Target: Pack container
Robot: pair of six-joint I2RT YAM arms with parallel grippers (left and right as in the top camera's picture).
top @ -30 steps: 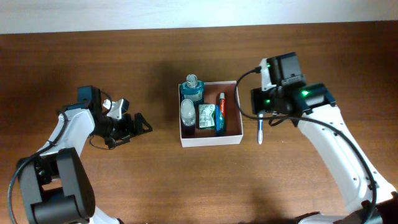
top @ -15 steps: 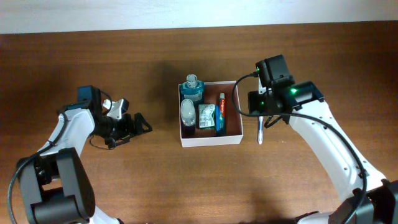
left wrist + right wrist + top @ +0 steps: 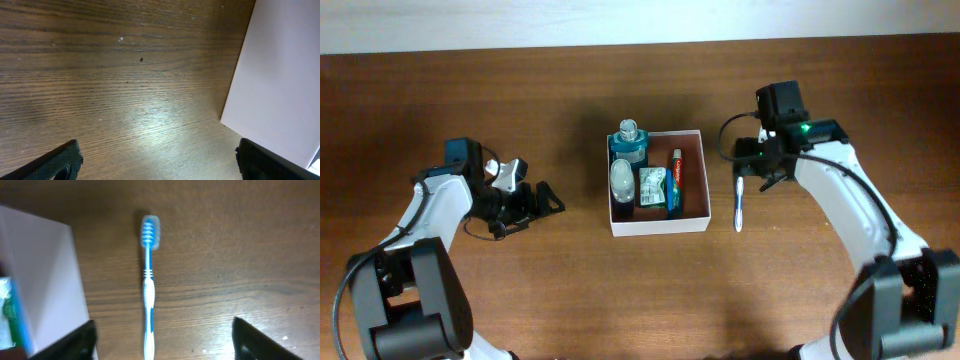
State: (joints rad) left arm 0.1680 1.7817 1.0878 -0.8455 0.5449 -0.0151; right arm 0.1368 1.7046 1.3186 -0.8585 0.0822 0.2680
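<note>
The container (image 3: 660, 227), a square white-walled box, sits mid-table and holds a blue mouthwash bottle (image 3: 629, 142), a clear bottle (image 3: 622, 178), a green packet (image 3: 651, 186) and a toothpaste tube (image 3: 674, 180). A blue-and-white toothbrush (image 3: 739, 207) lies flat on the wood just right of the box. My right gripper (image 3: 748, 172) hovers over it, open. In the right wrist view the toothbrush (image 3: 148, 285) runs between the spread fingers (image 3: 79, 341), touching neither, with the box's wall (image 3: 47, 275) at left. My left gripper (image 3: 535, 199) stands open and empty, left of the box.
The left wrist view has bare wood grain between the wide fingers (image 3: 61, 161) and the box's white outer wall (image 3: 280, 75) at right. The table's back edge (image 3: 640, 46) meets a pale wall behind the box.
My right gripper's jaws have opened from shut, and the wrist has shifted back and to the right. The toothbrush lies where it did. The left arm has not moved.
</note>
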